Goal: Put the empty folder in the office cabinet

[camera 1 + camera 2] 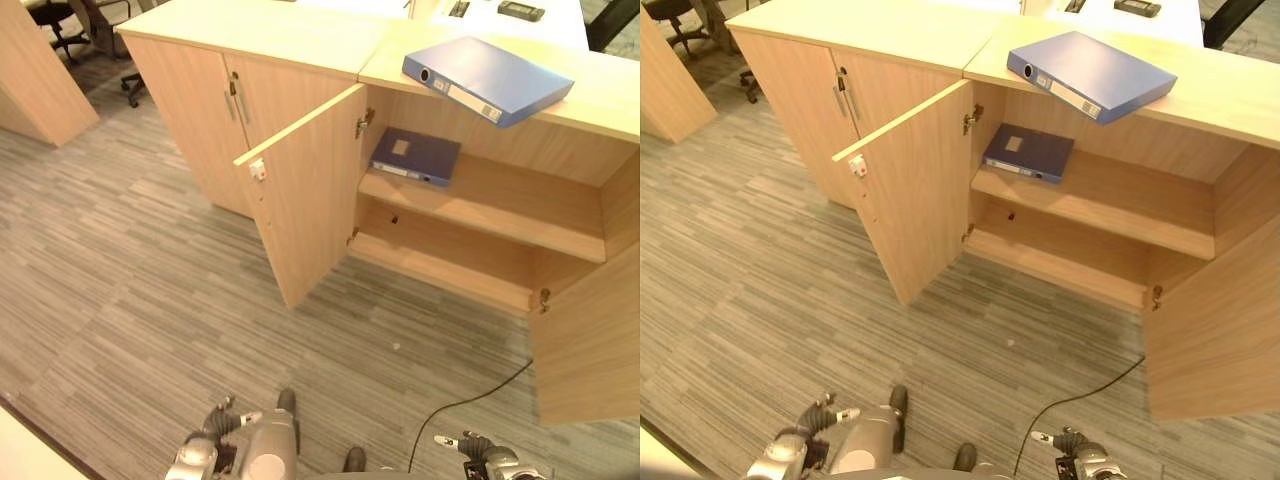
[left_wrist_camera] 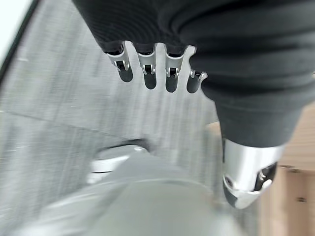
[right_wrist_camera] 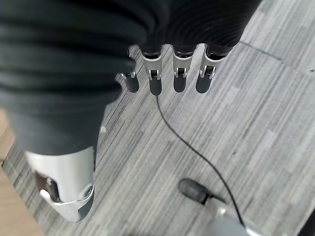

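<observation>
- The head views show the blue folder (image 1: 487, 79) lying flat on top of the open office cabinet (image 1: 480, 200), one corner past the edge; a darker folder (image 1: 416, 156) lies on the upper shelf.
- The wrist views show the left hand (image 2: 147, 69) and right hand (image 3: 167, 73) hanging empty, fingers relaxed and straight, above grey striped carpet (image 1: 150, 290).
- Office chairs (image 1: 75, 30) stand behind.
</observation>
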